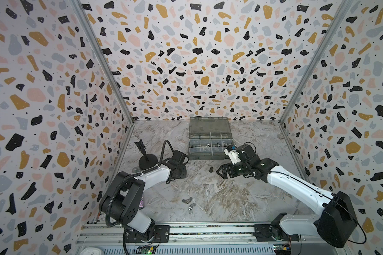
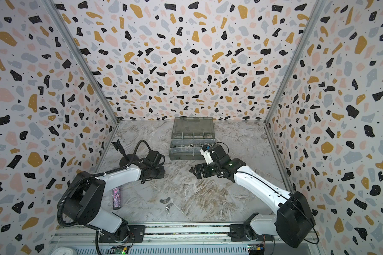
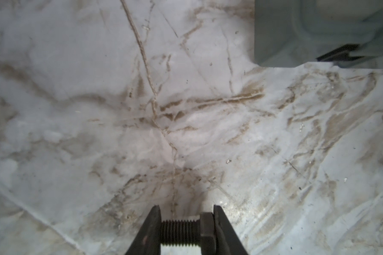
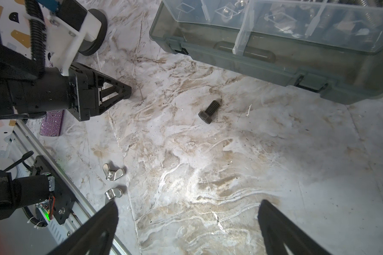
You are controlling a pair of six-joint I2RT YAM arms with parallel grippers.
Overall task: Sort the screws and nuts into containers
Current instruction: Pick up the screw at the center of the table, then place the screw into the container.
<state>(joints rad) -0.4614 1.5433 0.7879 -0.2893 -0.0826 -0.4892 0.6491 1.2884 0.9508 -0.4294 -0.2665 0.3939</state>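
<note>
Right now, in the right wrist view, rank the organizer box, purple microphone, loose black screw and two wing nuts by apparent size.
1. organizer box, cut off by the frame.
2. purple microphone, partly hidden.
3. black screw and both wing nuts: about alike, so unranked.

Black screw (image 4: 209, 111) near organizer box (image 4: 263, 66)

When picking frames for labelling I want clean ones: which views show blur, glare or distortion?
Left wrist: the black screw in the left tool is sharp, the organizer box blurred. Right wrist: glare on the table, loose screw crisp. Both top views: wide-angle bending at the walls, wing nuts tiny.
</note>
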